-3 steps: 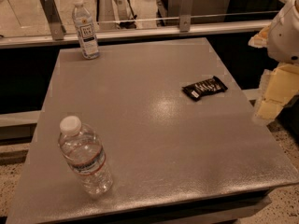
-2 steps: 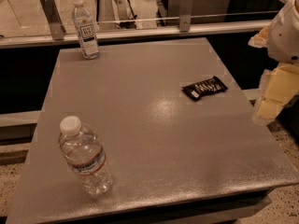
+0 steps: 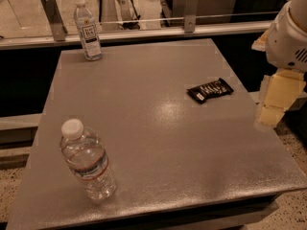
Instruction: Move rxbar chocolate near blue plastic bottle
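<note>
Black rxbar chocolate (image 3: 210, 89) flat on table (image 3: 144, 143), untouched | gripper (image 3: 276, 102) off right edge, its opening cannot be told | pinch across bar's narrow width from above | goal: blue plastic bottle (image 3: 87, 28), far-left corner

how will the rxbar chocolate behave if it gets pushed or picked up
The rxbar chocolate lies flat, so it should slide rather than roll or tip. Its thin wrapper probably makes it light and slippery to pinch. The gripper hangs past the table on the right.
</note>
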Robot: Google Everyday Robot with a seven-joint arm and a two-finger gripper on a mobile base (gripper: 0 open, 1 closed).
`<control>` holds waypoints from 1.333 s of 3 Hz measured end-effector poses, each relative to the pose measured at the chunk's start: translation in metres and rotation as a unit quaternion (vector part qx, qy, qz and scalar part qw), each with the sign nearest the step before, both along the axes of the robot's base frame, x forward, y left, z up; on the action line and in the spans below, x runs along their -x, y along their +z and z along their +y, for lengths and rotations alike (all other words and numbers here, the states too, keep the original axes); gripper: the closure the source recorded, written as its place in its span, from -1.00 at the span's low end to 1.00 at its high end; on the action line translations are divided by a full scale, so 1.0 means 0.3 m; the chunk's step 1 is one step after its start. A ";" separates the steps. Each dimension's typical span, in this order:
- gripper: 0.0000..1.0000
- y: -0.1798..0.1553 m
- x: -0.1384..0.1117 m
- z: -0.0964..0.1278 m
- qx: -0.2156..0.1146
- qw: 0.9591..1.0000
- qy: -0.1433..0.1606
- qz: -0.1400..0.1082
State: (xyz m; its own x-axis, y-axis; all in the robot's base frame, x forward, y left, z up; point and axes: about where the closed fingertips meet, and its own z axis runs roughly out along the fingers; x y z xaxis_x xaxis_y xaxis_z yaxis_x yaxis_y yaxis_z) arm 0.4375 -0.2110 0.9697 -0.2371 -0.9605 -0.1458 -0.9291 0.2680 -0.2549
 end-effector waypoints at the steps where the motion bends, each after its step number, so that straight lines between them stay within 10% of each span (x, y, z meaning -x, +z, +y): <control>1: -1.00 0.009 -0.024 0.004 -0.010 1.000 0.002 -0.007; 4: -1.00 -0.128 -0.411 0.064 -0.111 0.992 0.002 -0.054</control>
State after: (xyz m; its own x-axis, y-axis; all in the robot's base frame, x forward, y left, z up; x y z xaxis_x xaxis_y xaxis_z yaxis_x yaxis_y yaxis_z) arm 0.5609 -0.1918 0.9313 -0.2042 -0.9027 -0.3787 -0.9012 0.3244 -0.2875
